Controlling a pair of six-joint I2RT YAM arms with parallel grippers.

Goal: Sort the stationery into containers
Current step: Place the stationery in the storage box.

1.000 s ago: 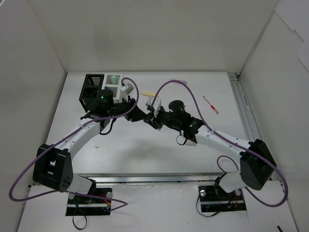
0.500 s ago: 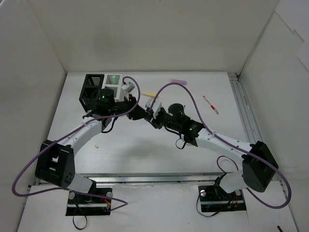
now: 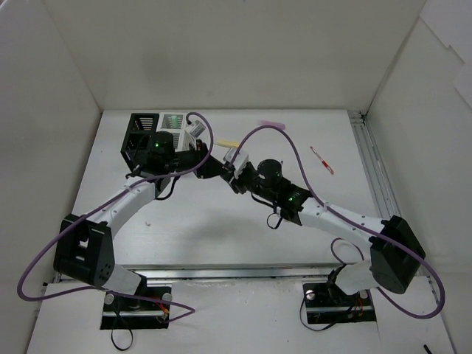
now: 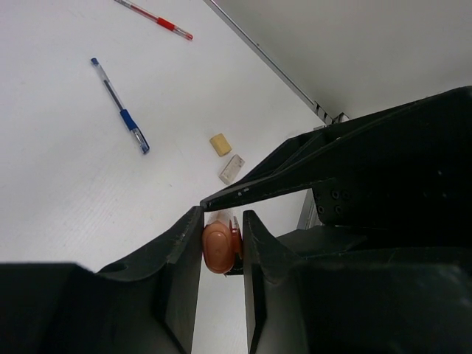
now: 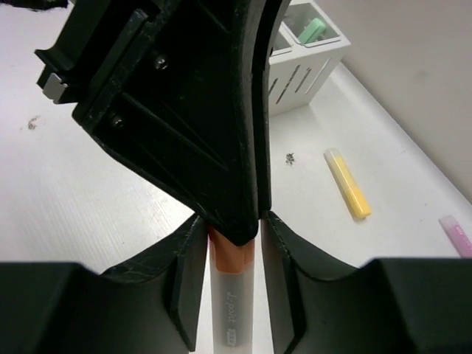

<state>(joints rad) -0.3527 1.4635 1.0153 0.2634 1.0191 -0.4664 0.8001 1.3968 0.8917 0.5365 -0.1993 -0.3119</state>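
Note:
The orange-capped highlighter (image 5: 232,295) hangs level above the table between both grippers. My right gripper (image 5: 232,228) is opening around its white barrel. My left gripper (image 4: 221,240) meets it head-on, its jaws shut on the orange cap (image 4: 218,247). In the top view the two grippers meet near the highlighter (image 3: 234,156), just right of the containers, one black (image 3: 140,131) and one white (image 3: 177,122). A green-capped highlighter (image 5: 313,31) stands in the white container (image 5: 302,59). On the table lie a yellow highlighter (image 5: 348,183), a pink one (image 5: 457,234), a blue pen (image 4: 119,107), a red pen (image 4: 155,17) and two beige erasers (image 4: 220,144).
White walls enclose the table on three sides. A metal rail (image 3: 369,169) runs along the right edge. Purple cables (image 3: 295,151) arch over both arms. The red pen (image 3: 321,159) lies at the far right, the pink highlighter (image 3: 272,123) near the back wall.
My left gripper's jaws have narrowed onto the orange cap. Both grippers, joined at the highlighter, have shifted a little up and back.

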